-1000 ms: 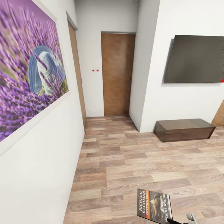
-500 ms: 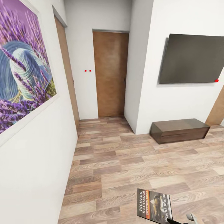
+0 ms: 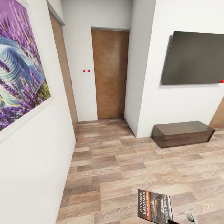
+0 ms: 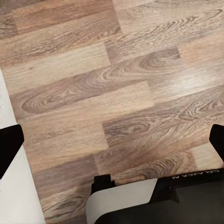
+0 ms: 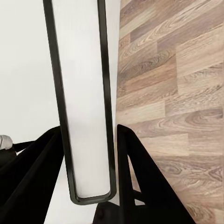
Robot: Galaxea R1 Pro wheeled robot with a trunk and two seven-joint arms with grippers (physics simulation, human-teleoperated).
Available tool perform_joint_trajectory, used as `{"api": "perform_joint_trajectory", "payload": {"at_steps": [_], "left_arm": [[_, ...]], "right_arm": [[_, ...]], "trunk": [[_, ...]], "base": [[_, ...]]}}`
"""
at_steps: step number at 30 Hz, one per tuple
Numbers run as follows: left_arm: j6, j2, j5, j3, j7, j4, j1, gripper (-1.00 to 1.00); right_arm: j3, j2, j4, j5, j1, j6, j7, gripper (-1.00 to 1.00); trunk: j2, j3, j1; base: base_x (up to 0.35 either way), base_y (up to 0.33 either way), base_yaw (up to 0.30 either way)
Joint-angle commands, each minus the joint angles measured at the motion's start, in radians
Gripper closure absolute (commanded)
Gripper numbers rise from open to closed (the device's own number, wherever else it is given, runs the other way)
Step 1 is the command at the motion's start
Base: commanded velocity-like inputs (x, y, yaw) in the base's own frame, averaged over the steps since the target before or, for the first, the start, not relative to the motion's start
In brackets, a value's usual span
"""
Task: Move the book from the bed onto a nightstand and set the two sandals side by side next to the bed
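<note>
Book [image 3: 154,207], a thin paperback with a dark cover, an orange band and white "RICHARD BACHMAN" lettering, is showing at the lower edge of the head view, held above the wood-plank floor [image 3: 124,161]. A small grey part of the right gripper [image 3: 191,218] is peeking in beside its lower corner. The right wrist view is presenting the same book [image 5: 84,102] edge-on: a long white page block with rounded corners, bounded by a thin dark cover line, sitting between the two black fingers [image 5: 140,182] of the right gripper [image 5: 88,186], which are pinching it from either side. The left wrist view is looking down on grained brown planks, with the left gripper [image 4: 112,144] standing spread wide, its black fingertips [image 4: 9,144] sitting at opposite edges and holding nothing. The head view alone is giving the room: a flat brown door [image 3: 109,73] at the end of a short passage, a purple lavender picture [image 3: 18,68] on the near white wall, a dark wall-mounted TV [image 3: 193,58], and a long low glossy brown bench [image 3: 183,133] under it.
</note>
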Motion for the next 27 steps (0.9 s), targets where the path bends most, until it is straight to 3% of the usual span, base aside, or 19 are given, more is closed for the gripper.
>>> {"api": "perform_joint_trajectory", "payload": {"at_steps": [1, 10, 27], "left_arm": [[-0.003, 0.0, -0.01, 0.009, -0.004, 0.001, -0.001, -1.0], [-0.003, 0.0, -0.009, 0.009, -0.004, 0.001, -0.001, -1.0], [-0.003, 0.0, -0.009, 0.007, -0.004, 0.001, -0.001, -1.0]], "right_arm": [[0.002, 0.0, 0.003, -0.007, -0.002, -0.005, 0.003, 1.0], [0.002, 0.0, 0.003, -0.007, -0.002, -0.005, 0.005, 1.0], [0.002, 0.0, 0.003, -0.007, -0.002, -0.005, 0.007, 1.0]], "trunk": [[-0.001, -0.002, 0.001], [-0.001, -0.002, 0.001], [-0.001, -0.002, 0.001]], "base": [[0.324, 0.0, 0.0], [0.321, 0.0, -0.045], [0.318, 0.0, -0.243]]}}
